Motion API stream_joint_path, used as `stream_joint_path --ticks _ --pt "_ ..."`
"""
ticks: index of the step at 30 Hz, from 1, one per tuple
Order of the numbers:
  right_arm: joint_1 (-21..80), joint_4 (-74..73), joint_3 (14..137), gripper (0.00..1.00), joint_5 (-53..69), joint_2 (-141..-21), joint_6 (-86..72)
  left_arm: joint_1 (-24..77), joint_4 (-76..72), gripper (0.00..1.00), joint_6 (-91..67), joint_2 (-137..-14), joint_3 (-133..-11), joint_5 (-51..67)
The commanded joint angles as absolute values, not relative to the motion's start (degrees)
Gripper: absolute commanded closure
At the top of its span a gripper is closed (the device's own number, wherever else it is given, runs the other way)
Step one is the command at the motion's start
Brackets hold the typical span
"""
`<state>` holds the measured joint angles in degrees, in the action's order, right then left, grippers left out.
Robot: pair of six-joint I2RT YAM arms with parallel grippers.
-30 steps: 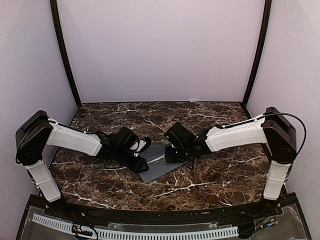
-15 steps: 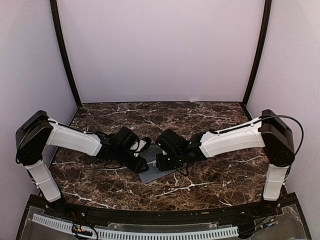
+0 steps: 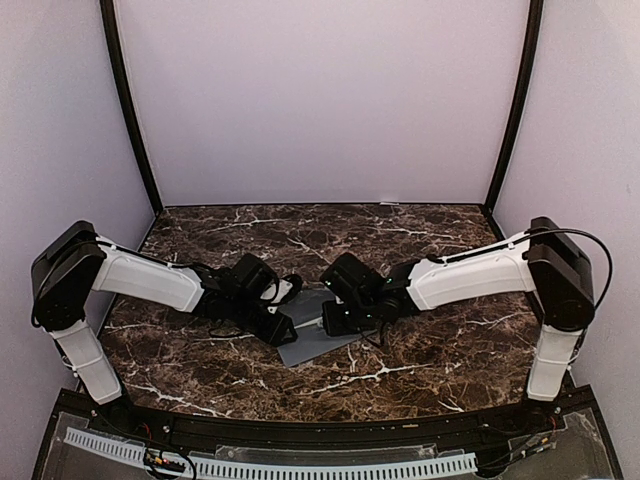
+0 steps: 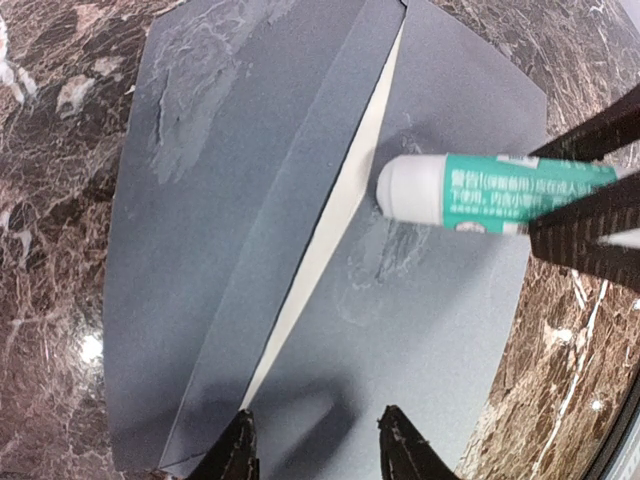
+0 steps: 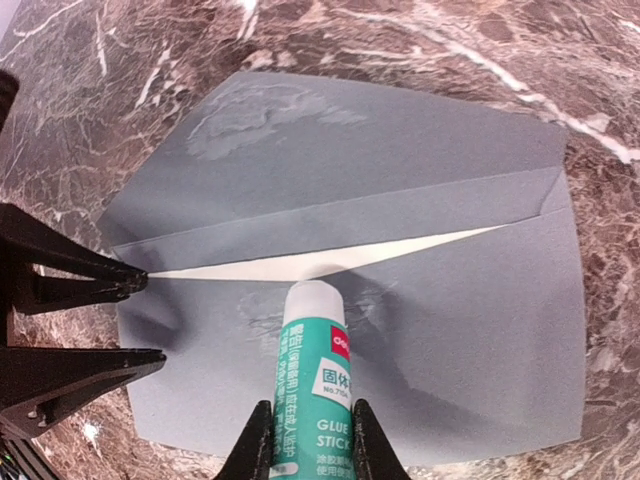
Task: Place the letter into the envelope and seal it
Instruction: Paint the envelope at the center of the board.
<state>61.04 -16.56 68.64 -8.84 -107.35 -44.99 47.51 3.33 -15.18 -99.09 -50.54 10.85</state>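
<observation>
Right gripper [image 5: 308, 408] rightward; envelope [image 5: 480, 300] beneath it

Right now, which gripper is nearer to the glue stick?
Right. The right gripper is shut on the glue stick, whose tip meets the envelope near its opening. The left gripper is open at the envelope's edge, apart from the stick.

letter [image 5: 240, 270] mostly hidden inside envelope [image 5: 450, 330]; glue stick [image 5: 310, 385] base cut off

Lilac walls [image 3: 320, 100] around brown marble table [image 3: 430, 360] (white-veined)
</observation>
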Motion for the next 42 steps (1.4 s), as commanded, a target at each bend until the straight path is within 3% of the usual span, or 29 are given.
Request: stream_joint_path --ticks 1,26,42 --pt "59.1 -22.5 65.3 1.00 -11.0 -106.5 -45.9 47.8 7.9 0.59 -14.7 -100.0 -49.9 10.6" --pt "64.8 -18.8 69.7 1.00 -6.1 -108.3 -45.1 47.8 7.8 0.59 -14.7 -100.0 -49.9 10.8" --pt "61.8 -24.2 65.5 1.00 -10.3 -106.0 -47.3 47.8 8.0 0.59 -14.6 -100.0 -50.0 10.6"
